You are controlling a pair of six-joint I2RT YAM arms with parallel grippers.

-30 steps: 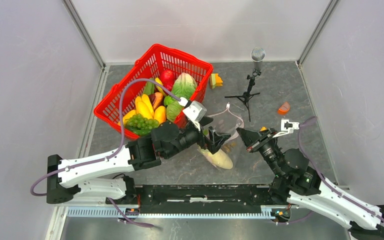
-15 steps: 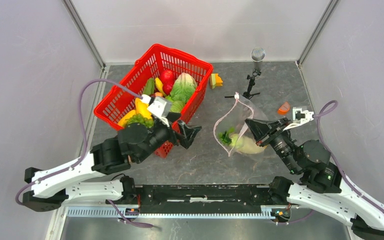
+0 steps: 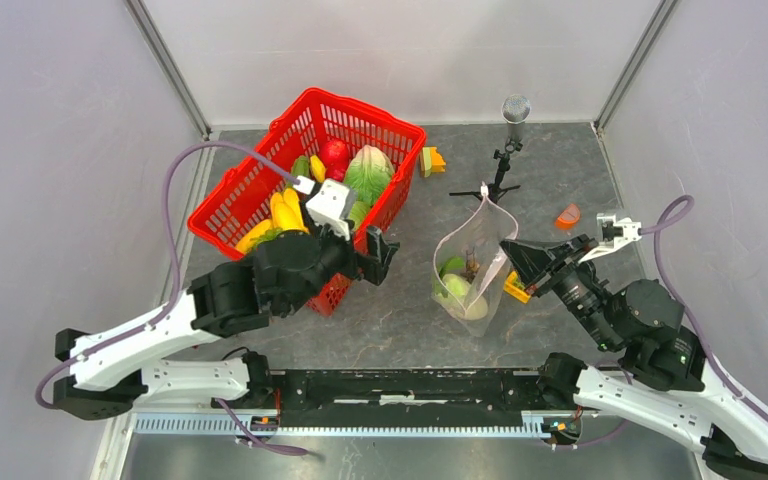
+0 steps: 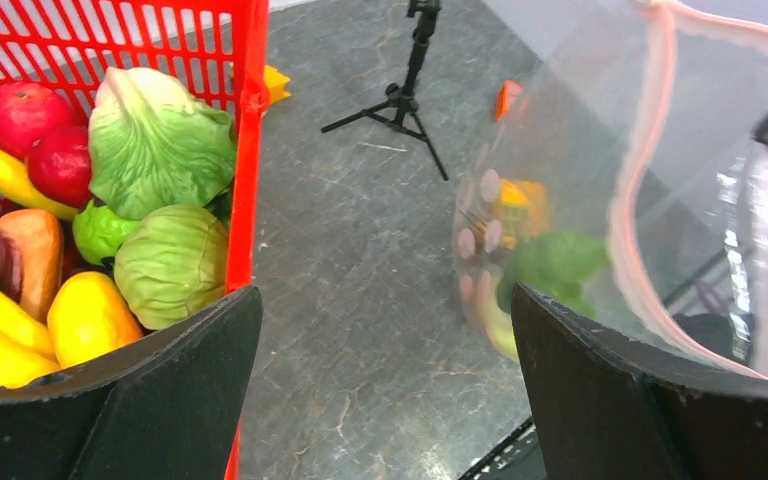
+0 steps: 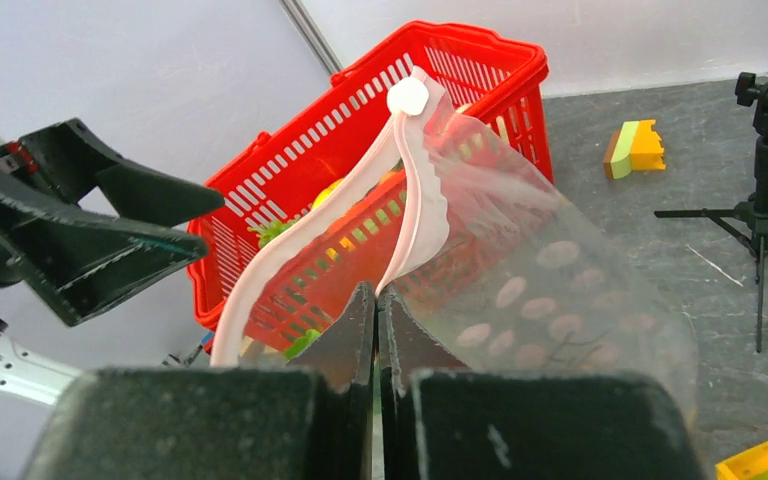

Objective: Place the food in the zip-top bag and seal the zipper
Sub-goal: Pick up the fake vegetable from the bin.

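zip-top bag | right tool clamped on zipper | left tool spread, empty

Grey stone-look table, four loose items on it.
Red basket far left, green-yellow block just beside it, tripod mic centre-back, orange piece right.

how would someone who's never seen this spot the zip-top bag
Right of the red basket, the right pincer holds up the zip-top bag. It alone is clear plastic, with a pale pink strip along its mouth and green food inside.
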